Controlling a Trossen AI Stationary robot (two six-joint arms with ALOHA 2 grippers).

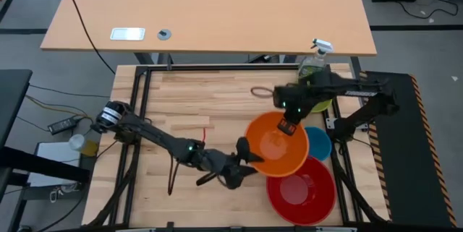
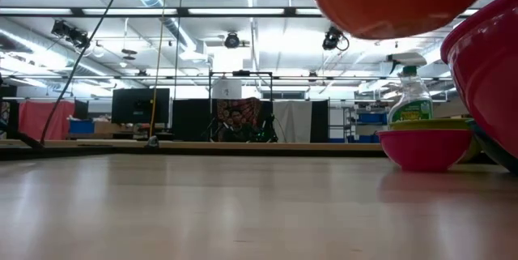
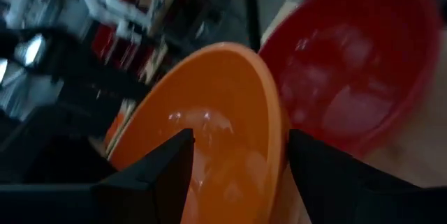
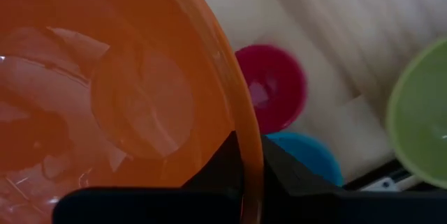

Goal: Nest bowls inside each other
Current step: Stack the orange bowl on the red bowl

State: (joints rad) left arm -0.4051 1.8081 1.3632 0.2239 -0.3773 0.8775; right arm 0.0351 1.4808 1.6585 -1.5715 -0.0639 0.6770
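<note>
From above, my right gripper (image 1: 288,126) is clamped on the far rim of the orange bowl (image 1: 278,147), which overlaps the upper edge of the red bowl (image 1: 304,191) near the table's right front corner. My left gripper (image 1: 249,158) sits at the orange bowl's left rim, one finger inside and one outside. The blue bowl (image 1: 320,144) lies just right of the orange one, and the lime green bowl (image 1: 322,104) shows under my right arm, beside the spray bottle (image 1: 314,62).

At table height, the orange bowl (image 2: 396,1) hangs clear of the wood — the red bowl (image 2: 490,70) stands at the right edge, the magenta-pink bowl (image 2: 424,147) behind it on the table.

From my left wrist, my fingers (image 3: 164,172) straddle the orange rim (image 3: 230,119), not pressed shut, the red bowl (image 3: 349,63) just beyond.

From my right wrist, my fingers (image 4: 227,161) pinch the orange rim (image 4: 105,77) — magenta-pink (image 4: 274,88), blue (image 4: 307,155) and lime green (image 4: 422,116) bowls lie below.
</note>
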